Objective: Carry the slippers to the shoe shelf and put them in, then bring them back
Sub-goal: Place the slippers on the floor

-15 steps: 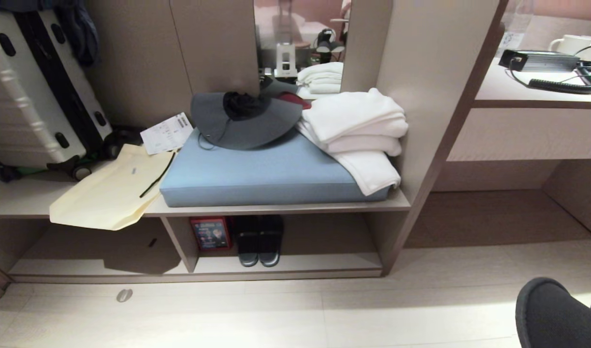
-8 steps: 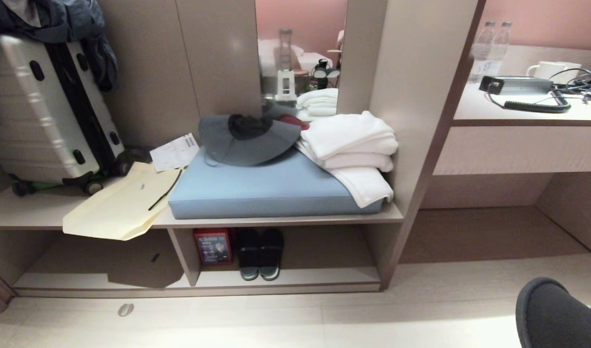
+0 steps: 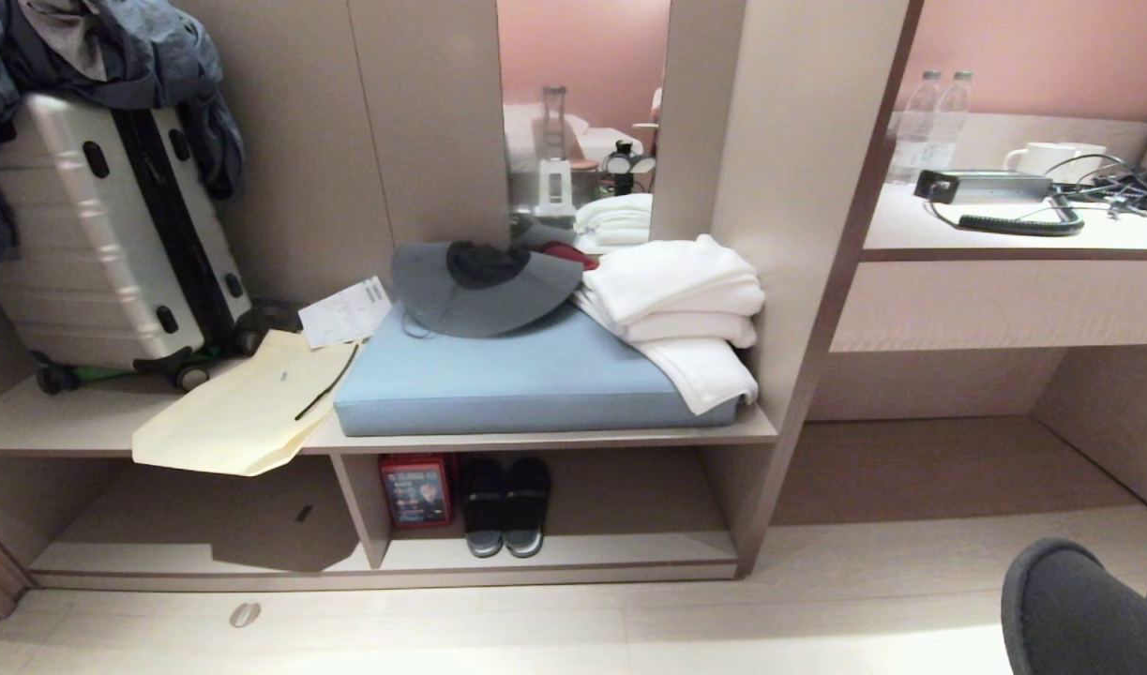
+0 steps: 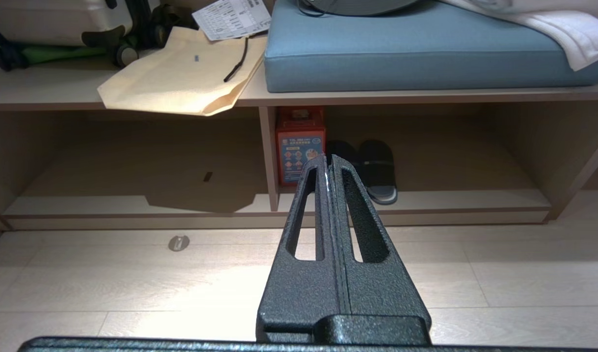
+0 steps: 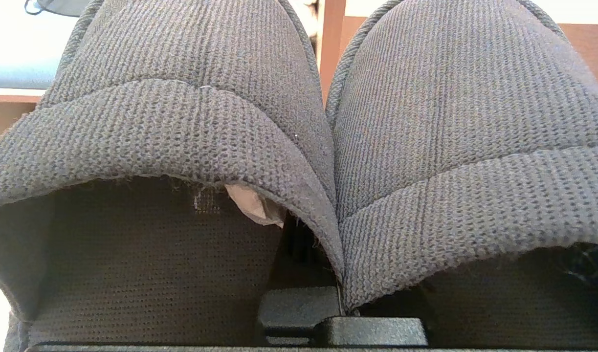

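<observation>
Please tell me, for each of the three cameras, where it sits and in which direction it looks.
Head view: high up, looking forward and down at the shoe shelf; the slippers intrude at the lower right corner.
Left wrist view: behind the shut left gripper, aimed down at the shelf.
Right wrist view: behind the right gripper, filled by the held slippers.
Shared: head and left wrist views both show the black sandals and blue cushion.

Shoe shelf (image 3: 554,553) base board holds black sandals (image 3: 505,506) and red box (image 3: 415,489). Bench top (image 3: 57,422) above carries blue cushion (image 3: 526,375), cream bag (image 3: 245,412), suitcase (image 3: 104,234), paper slip (image 3: 346,312).
</observation>
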You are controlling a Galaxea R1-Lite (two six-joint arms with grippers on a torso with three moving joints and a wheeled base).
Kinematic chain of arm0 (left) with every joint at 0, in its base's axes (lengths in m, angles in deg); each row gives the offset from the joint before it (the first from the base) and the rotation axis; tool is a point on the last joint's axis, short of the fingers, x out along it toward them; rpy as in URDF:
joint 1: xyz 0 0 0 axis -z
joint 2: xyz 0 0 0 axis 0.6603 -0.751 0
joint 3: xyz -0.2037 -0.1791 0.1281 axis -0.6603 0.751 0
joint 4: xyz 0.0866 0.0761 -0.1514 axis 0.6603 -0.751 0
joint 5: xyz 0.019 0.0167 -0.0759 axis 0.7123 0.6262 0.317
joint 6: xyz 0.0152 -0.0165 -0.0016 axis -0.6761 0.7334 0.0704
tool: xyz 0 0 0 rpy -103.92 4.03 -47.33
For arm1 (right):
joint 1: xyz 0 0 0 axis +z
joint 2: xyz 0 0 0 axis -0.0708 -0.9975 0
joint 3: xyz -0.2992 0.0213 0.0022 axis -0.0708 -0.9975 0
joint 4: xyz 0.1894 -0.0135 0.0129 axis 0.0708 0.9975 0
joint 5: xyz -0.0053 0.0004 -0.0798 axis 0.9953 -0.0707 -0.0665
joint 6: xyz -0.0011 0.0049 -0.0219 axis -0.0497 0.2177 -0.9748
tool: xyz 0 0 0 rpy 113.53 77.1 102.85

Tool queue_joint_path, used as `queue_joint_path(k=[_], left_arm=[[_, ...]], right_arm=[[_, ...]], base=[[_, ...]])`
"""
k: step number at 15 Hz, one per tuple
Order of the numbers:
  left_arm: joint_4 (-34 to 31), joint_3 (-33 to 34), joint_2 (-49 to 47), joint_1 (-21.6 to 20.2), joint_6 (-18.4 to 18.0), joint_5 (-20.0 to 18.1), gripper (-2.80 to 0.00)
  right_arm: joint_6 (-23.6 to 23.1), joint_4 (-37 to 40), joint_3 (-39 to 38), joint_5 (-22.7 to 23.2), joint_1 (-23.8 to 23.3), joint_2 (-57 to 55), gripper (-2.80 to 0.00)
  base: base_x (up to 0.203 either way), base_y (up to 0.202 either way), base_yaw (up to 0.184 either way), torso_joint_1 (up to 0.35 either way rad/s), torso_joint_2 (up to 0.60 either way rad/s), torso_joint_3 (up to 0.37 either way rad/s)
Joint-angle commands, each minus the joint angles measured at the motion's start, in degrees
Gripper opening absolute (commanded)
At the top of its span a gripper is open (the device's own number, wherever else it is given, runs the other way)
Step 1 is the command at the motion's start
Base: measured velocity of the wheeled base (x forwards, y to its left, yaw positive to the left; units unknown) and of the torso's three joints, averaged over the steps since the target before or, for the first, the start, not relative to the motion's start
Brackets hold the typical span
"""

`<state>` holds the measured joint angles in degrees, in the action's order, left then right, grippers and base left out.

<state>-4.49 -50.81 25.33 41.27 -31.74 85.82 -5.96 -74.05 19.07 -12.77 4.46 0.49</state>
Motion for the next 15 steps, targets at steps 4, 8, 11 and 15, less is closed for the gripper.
queue_joint_path(k=[4,8,11,15], left_arm=[[0.01,0.00,-0.05,-0.04,-0.18,0.01,-2.80],[0.01,0.00,-0.05,-0.04,-0.18,0.01,-2.80],[0.01,0.00,-0.05,-0.04,-0.18,0.01,-2.80],[0.01,0.00,-0.05,-0.04,-0.09,0.01,-2.80]], right_arm=[[0.02,0.00,0.00,0.00,0.04,0.01,-2.80],[0.02,0.00,0.00,0.00,0.04,0.01,-2.80],[0.02,0.00,0.00,0.00,-0.04,0.01,-2.80],[0.02,0.00,0.00,0.00,-0.04,0.01,-2.80]], base=[[0.000,0.000,0.000,0.000,0.00,0.000],[0.000,0.000,0.000,0.000,0.00,0.000],[0.000,0.000,0.000,0.000,0.00,0.000],[0.000,0.000,0.000,0.000,0.00,0.000]])
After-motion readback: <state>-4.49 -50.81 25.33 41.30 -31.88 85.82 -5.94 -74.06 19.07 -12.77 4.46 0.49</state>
